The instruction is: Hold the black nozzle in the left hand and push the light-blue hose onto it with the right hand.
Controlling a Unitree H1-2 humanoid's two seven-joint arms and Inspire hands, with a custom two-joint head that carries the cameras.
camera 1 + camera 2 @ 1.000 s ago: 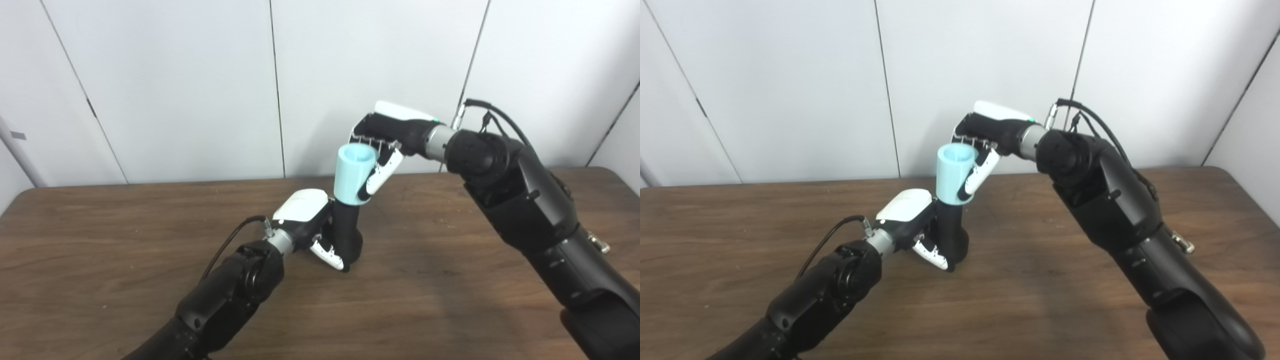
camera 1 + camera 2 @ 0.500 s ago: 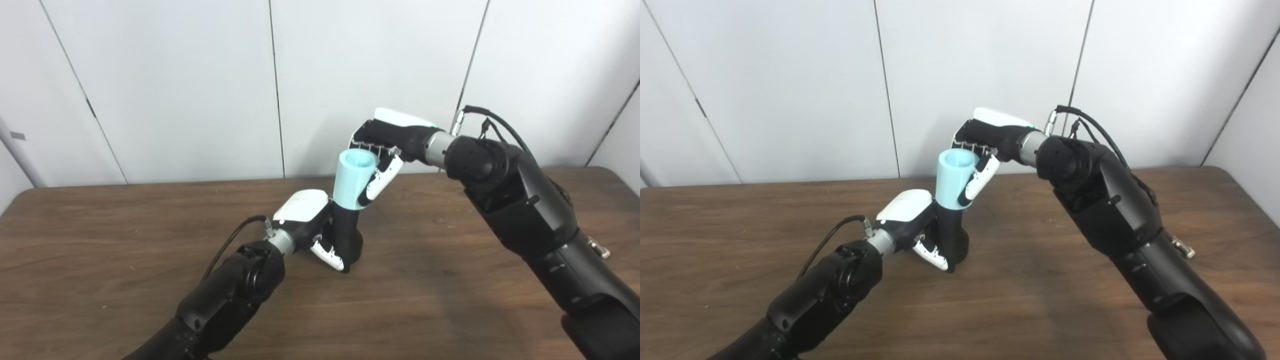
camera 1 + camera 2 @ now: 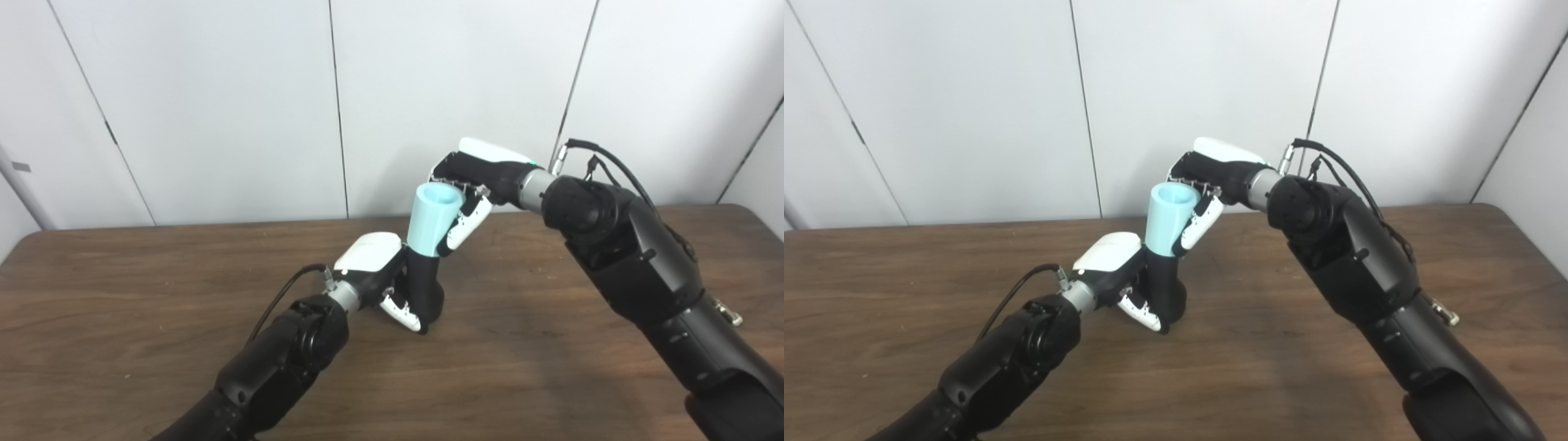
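My left hand (image 3: 383, 275) is shut on the black nozzle (image 3: 424, 286), which stands upright on the brown table (image 3: 122, 294) near its middle. My right hand (image 3: 468, 190) is shut on the light-blue hose (image 3: 432, 219), a short open tube, and holds it from above and behind. The hose sits over the top of the nozzle, tilted slightly to the right, its open mouth facing up. The same shows in the right eye view: hose (image 3: 1167, 219), nozzle (image 3: 1164, 288), left hand (image 3: 1118, 269), right hand (image 3: 1206, 184).
A white panelled wall (image 3: 214, 92) stands right behind the table's far edge. The right forearm (image 3: 643, 269) reaches across the table's right side. A cable (image 3: 285, 288) loops off the left wrist.
My right hand has lowered the hose a little further down over the nozzle and tilted it slightly. My left hand and the nozzle have stayed in place.
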